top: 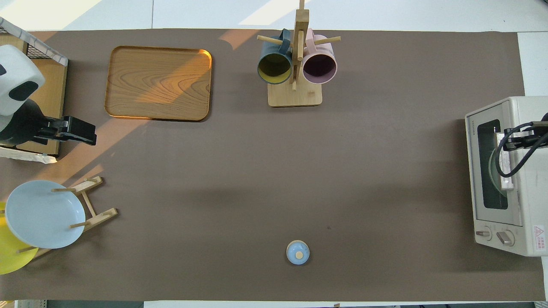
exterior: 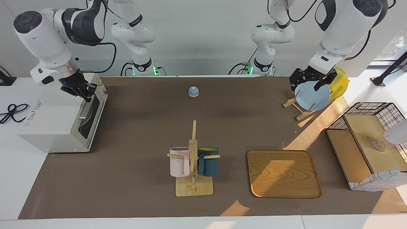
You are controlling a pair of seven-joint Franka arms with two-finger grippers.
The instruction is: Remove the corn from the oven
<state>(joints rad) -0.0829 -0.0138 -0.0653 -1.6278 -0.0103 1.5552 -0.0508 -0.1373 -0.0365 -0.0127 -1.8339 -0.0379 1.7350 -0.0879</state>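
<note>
The white oven [exterior: 60,117] [top: 509,175] stands at the right arm's end of the table with its dark glass door closed. No corn shows; only a pale round shape is faint through the glass. My right gripper [exterior: 83,91] [top: 511,143] is shut and hangs over the oven's top front edge, just above the silver handle [exterior: 85,108] [top: 505,171]. Whether it touches the handle I cannot tell. My left gripper [exterior: 311,83] [top: 79,130] waits open over the table between the plate rack and the tray, with nothing between its fingers.
A mug stand [exterior: 193,159] with a pink and a dark blue mug stands mid-table. A wooden tray [exterior: 283,173] lies beside it. A wire basket with wooden shelves [exterior: 369,146] and a plate rack sit at the left arm's end. A small blue bell [exterior: 193,91] lies near the robots.
</note>
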